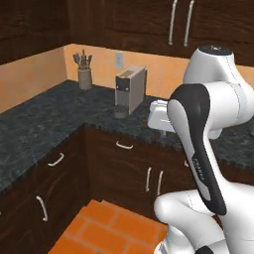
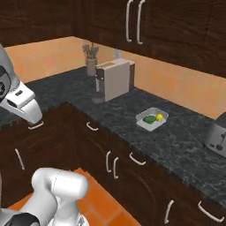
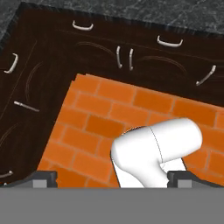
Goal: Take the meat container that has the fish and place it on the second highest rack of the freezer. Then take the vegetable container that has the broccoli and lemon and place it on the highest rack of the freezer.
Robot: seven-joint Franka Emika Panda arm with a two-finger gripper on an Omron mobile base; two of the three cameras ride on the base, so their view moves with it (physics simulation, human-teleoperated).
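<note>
A small clear tray (image 2: 152,119) lies on the dark stone counter (image 2: 185,145), right of the coffee machine. It holds the dark green broccoli (image 2: 150,119) and the yellow lemon (image 2: 159,117). My gripper (image 3: 113,178) is open, its two tips wide apart with nothing between them. It hangs over the orange brick floor, facing down. The white hand (image 2: 24,106) sits well to the left of the tray, in front of the corner cabinets. The fish and the freezer are out of view.
A beige coffee machine (image 1: 130,90) and a utensil holder (image 1: 85,74) stand on the L-shaped counter. A toaster (image 2: 217,137) is at the far right. Dark wood cabinets with white handles (image 3: 124,57) line the corner around the brick floor (image 3: 100,113).
</note>
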